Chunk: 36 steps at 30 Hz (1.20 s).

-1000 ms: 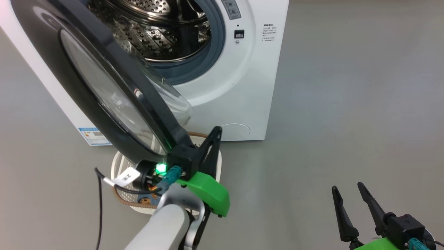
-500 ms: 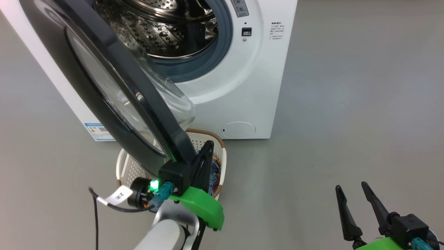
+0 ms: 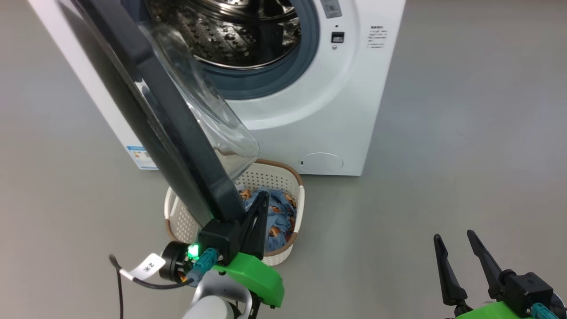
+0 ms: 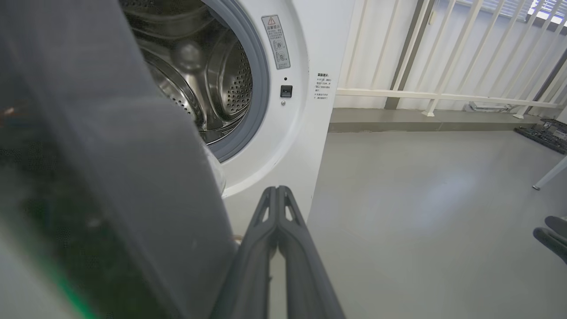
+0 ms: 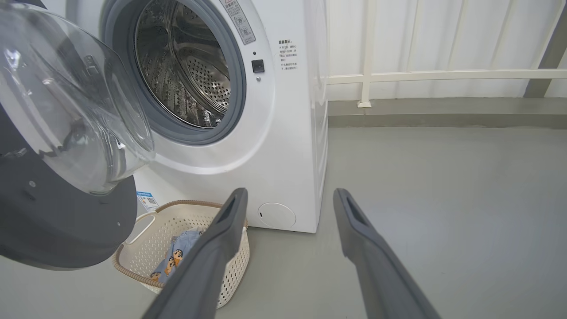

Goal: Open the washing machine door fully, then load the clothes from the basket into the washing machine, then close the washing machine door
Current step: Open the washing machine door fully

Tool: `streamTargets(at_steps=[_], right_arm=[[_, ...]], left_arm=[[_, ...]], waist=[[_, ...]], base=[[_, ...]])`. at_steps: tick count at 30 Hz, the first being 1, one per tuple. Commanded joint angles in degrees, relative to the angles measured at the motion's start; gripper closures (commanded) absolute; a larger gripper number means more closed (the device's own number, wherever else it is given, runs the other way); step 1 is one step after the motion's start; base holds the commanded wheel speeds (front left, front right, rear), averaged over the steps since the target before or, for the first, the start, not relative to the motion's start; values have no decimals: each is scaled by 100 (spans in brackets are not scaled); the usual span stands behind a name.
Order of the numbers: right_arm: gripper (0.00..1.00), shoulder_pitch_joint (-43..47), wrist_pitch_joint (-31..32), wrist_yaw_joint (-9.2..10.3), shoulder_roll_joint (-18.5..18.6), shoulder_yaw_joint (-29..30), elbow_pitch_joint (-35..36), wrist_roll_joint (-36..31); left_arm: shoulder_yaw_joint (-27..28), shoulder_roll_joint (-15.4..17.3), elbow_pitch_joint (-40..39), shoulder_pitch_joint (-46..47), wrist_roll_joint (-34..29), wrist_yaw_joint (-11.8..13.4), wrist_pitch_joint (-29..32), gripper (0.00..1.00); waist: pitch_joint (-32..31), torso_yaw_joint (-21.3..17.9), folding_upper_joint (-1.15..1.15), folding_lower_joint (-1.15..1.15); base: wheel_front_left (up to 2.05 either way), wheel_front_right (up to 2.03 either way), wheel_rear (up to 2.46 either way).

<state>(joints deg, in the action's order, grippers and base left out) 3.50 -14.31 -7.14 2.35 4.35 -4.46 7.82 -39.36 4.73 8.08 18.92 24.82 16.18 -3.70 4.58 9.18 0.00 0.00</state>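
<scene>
The washing machine [image 3: 310,110] stands with its steel drum [image 3: 239,35] exposed. The washing machine door [image 3: 177,133] hangs swung out, its black rim almost edge-on to the head camera and its glass bowl [image 3: 208,106] bulging to the right. My left gripper [image 3: 264,195] is shut with nothing in it, its fingers pressed along the inner side of the door's free lower edge. Under the door sits the basket [image 3: 296,177] holding the clothes [image 3: 277,217]. My right gripper [image 3: 454,235] is open over bare floor at the lower right. The right wrist view shows the basket [image 5: 186,204], the clothes [image 5: 177,259] and the door [image 5: 57,230].
Grey floor spreads to the right of the machine. A white railing [image 4: 443,95] runs along the wall behind it. A cable with a paper tag [image 3: 146,268] trails from my left wrist. The round service cap [image 3: 322,161] is low on the machine's front.
The door has swung farther open to the left with my shut left gripper following its edge, uncovering more of the basket and clothes. The head camera has shifted. My right gripper stays open.
</scene>
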Motion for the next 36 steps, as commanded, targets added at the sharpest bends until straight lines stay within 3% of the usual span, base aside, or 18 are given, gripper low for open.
streamTargets(at_steps=[1,25,36], right_arm=[[0,-145,-69,-35,53,-139,156,38],[0,-168,-69,-35,53,-90,186,-98],[0,-165,-69,-35,53,-121,201,-104]], left_arm=[[337,252,-112,72,5,186,-61,100],[243,228,-436,-135,31,320,-304,100],[521,351,-476,-366,152,475,-596,100]], waist=[[36,123,0,0],[162,1431,0,0],[204,1721,0,0]], base=[[0,0,0],[0,0,0],[0,0,0]])
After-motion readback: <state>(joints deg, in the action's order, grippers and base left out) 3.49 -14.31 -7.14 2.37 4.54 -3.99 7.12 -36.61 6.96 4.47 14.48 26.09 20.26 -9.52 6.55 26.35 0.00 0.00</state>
